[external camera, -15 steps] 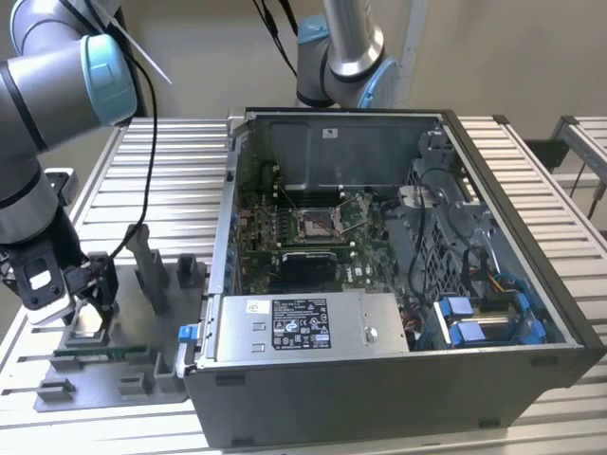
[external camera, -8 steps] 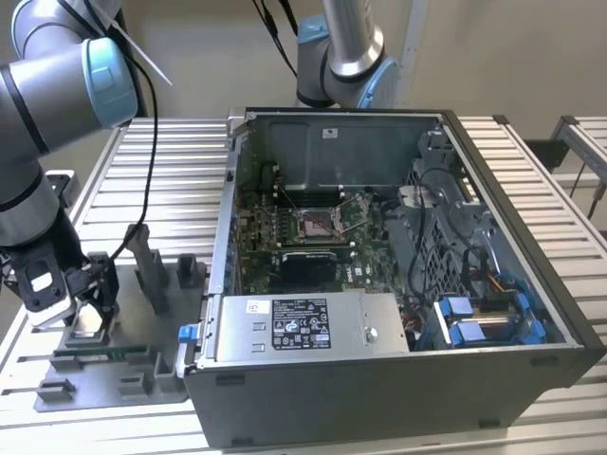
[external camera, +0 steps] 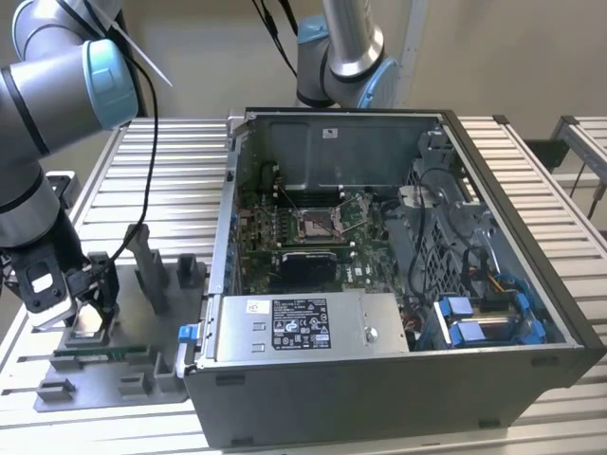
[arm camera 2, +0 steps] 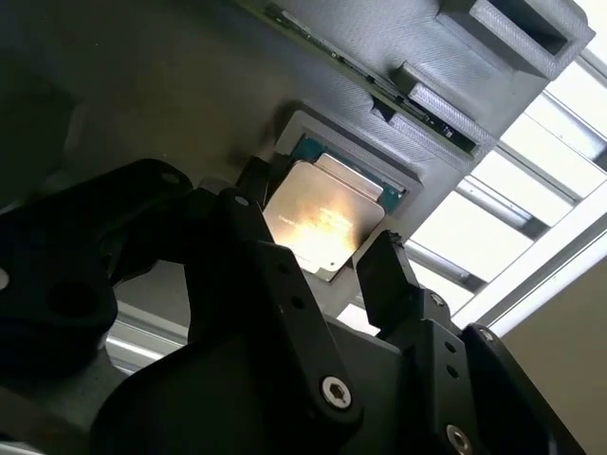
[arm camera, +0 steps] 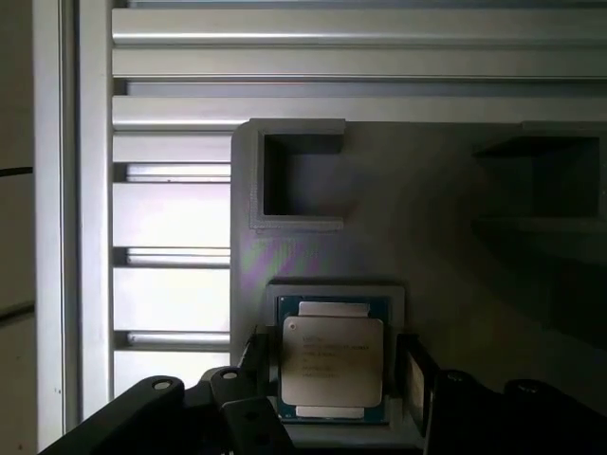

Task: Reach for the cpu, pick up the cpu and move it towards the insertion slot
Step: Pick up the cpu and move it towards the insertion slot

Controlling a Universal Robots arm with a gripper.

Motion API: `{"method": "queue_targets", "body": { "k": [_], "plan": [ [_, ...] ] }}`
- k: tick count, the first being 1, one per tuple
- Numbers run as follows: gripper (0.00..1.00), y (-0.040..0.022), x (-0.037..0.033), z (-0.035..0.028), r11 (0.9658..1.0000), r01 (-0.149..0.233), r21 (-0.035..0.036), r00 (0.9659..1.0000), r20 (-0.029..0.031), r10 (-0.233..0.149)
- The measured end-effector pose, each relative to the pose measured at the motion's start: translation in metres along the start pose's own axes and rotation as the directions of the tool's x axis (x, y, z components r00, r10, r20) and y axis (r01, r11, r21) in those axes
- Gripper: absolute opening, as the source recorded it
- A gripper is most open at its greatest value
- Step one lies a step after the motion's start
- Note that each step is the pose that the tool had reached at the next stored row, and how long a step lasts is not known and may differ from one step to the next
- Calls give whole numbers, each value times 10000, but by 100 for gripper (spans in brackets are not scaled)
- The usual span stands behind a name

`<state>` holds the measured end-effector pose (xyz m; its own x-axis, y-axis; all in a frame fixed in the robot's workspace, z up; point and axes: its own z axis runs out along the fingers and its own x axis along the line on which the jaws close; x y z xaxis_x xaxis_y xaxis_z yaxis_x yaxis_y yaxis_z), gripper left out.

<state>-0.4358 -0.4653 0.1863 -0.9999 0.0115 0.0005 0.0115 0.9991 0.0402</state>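
On the exterior view's left of the slatted tabletop (external camera: 531,161), beside the open computer case (external camera: 379,393), the arm hangs low over a grey tray (external camera: 57,398). The end effector (external camera: 87,301) is open and holds nothing. In both wrist views its fingers (arm camera 2: 384,275) straddle the cpu (arm camera: 332,365), which lies flat in a square tray recess. This looks like the end of the reach, with the pick-up not yet made. A sound grasp would need both pads square on opposite edges, clear of the recess rim. The insertion slot (external camera: 317,224) sits well apart, inside the case.
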Motion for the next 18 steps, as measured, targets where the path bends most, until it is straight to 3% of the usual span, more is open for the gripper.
{"method": "queue_targets", "body": {
  "k": [3,4,18],
  "plan": [
    [100,0,0,1,10000,0,0,10000,1,0],
    [0,0,0,1,10000,0,1,10000,1,0],
    [0,0,0,0,10000,-1,6,10000,1,1]
  ]
}}
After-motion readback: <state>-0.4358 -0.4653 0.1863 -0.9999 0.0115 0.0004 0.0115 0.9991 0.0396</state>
